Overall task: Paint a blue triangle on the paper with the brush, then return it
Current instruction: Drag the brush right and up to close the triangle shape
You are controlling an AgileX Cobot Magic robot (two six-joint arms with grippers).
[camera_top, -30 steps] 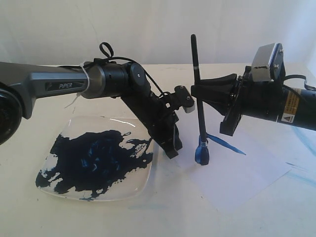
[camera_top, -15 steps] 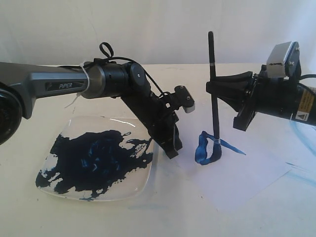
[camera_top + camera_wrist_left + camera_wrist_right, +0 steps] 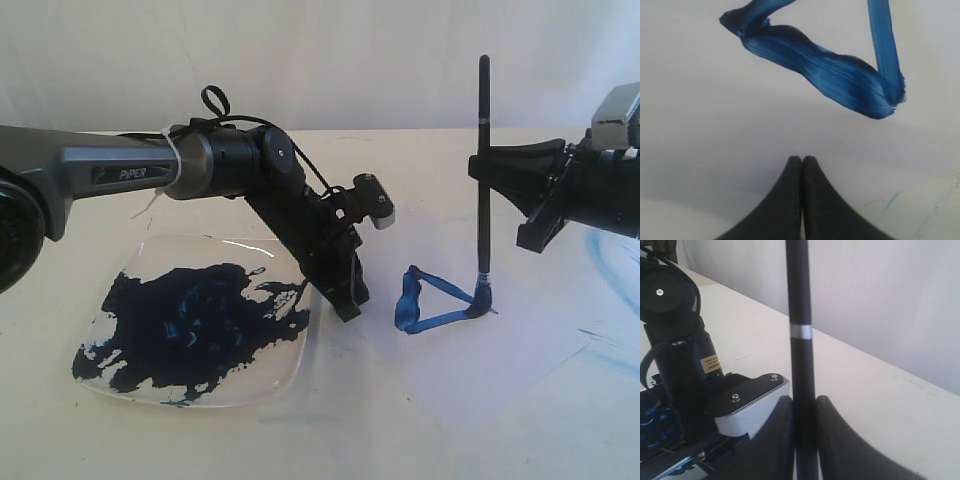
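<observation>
The brush (image 3: 483, 180) stands upright with its blue-stained tip resting on the paper (image 3: 500, 360) at the right corner of the blue triangle (image 3: 408, 308). My right gripper (image 3: 487, 165) is shut on the brush's black handle (image 3: 801, 340), with the right gripper (image 3: 804, 402) holding below the silver band. My left gripper (image 3: 350, 305) is shut with nothing in it, its tips down on the paper's left edge, just left of the triangle. In the left wrist view the closed left gripper (image 3: 801, 159) points at the triangle's thick dark side (image 3: 830, 75) on the paper (image 3: 715, 110).
A square plate (image 3: 285, 375) smeared dark blue lies on the table at the left, under the left arm (image 3: 230, 160). A pale blue smear (image 3: 612, 250) marks the table at the far right. The right arm's wrist (image 3: 675, 340) stands close to the brush.
My right gripper has carried the brush to the right across the paper, and a new thin blue stroke now closes the triangle's lower side. The left arm has not moved.
</observation>
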